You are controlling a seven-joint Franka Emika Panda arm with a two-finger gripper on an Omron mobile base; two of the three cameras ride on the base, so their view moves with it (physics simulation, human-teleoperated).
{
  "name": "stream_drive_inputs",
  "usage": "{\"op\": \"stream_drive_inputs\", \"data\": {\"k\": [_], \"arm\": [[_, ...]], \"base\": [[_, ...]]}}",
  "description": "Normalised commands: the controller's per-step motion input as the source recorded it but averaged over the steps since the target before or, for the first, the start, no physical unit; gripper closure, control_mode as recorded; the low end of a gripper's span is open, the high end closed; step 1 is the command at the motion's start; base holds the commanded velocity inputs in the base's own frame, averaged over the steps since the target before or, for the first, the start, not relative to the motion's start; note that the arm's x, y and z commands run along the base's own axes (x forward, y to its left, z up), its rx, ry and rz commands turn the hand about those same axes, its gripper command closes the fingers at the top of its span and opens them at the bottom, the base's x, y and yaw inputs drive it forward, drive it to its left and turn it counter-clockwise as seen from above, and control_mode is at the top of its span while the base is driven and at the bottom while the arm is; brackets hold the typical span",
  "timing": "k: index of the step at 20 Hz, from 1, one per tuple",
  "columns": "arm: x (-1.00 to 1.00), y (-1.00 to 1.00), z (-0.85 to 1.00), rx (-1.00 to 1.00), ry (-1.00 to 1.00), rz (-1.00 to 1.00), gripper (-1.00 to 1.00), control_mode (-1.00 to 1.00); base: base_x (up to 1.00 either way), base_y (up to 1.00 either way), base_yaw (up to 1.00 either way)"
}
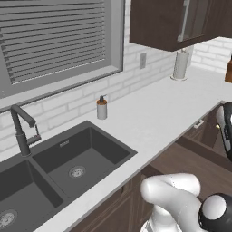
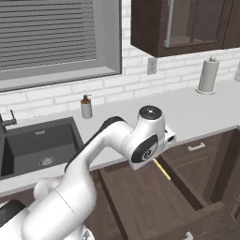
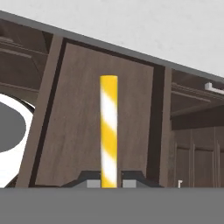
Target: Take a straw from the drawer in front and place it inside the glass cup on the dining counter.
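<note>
My gripper is shut on the straw, a thin yellow stick with white stripes that rises straight up between the two dark finger tips. In the right base view the straw pokes out slanting below the hand, over the open drawer. The drawer is a shallow dark brown wooden box pulled out from under the white countertop, and its floor lies behind the straw. The glass cup and the dining counter are out of view.
A dark double sink with a faucet lies to the left. A soap dispenser and a paper towel roll stand by the brick wall. A dark upper cabinet hangs above the counter.
</note>
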Motion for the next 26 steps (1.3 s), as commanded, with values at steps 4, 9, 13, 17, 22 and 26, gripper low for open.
{"op": "stream_drive_inputs", "data": {"k": [4, 9, 13, 17, 22, 26], "arm": [[-0.43, 0.11, 0.8, 0.0, -0.05, 0.0, 1.0, -1.0], [-0.36, 0.34, 0.59, 0.0, -0.01, 0.0, 1.0, -1.0], [-0.36, 0.27, 0.18, 0.0, -0.01, 0.0, 1.0, -1.0], [-0.07, 0.1, 0.0, 0.0, 0.01, 0.0, 1.0, -1.0], [-0.02, 0.01, -0.03, -0.07, 0.0, 0.0, 1.0, -1.0], [-0.24, 0.04, -0.04, -0.03, -0.02, 0.0, 1.0, 1.0]], "base": [[0.0, 0.0, 0.0], [0.0, 0.0, 0.0], [0.0, 0.0, 0.0], [0.0, 0.0, 0.0], [0.0, 0.0, 0.0], [-0.16, 0.06, 0.03]]}}
